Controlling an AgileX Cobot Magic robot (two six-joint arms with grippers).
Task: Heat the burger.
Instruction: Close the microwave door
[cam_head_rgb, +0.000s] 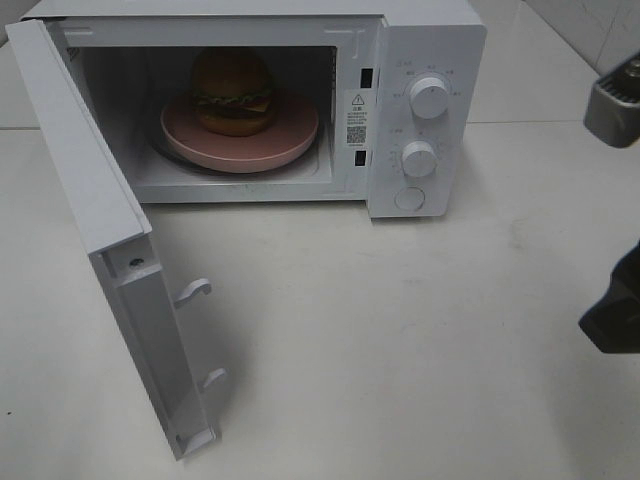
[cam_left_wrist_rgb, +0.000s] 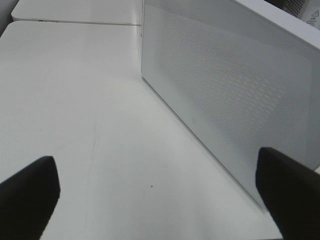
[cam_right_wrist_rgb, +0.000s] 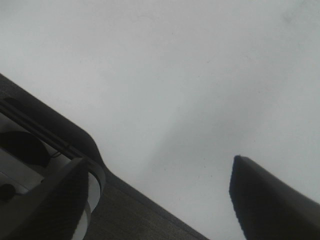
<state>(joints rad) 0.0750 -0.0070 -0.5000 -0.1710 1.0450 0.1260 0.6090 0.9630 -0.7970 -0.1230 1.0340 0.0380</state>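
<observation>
Once entered as burger (cam_head_rgb: 233, 90): stands upright at the middle of pink plate (cam_head_rgb: 295, 135), inside the cavity of microwave (cam_head_rgb: 425, 35), at the far edge of bench (cam_head_rgb: 400, 350).

Handling, by judgement: light; soft and stacked in layers, so liable to shear or topple under a side squeeze; glossy bun probably slippery. Best taken by the plate rim, never by the bun. Looks in place for heating, so probably needs no further lifting.

Edges: door (cam_head_rgb: 100, 180) hangs fully open, swung out toward the near-left corner of the bench, latch hooks (cam_head_rgb: 193, 290) projecting from its inner face. Calls for a push on the outer face to close. Two knobs (cam_head_rgb: 430, 97) and a round button (cam_head_rgb: 410, 198) on the panel right of the cavity.

Open room: broad bare bench in front of the microwave and out to the right edge.

Left pincer (cam_left_wrist_rgb: 155, 165): spread wide, holding nothing, near the door's perforated outer face, apart from it.

Right pincer (cam_right_wrist_rgb: 159, 162): jaws apart, nothing between, above bare bench toward the right edge, well apart from the microwave.
</observation>
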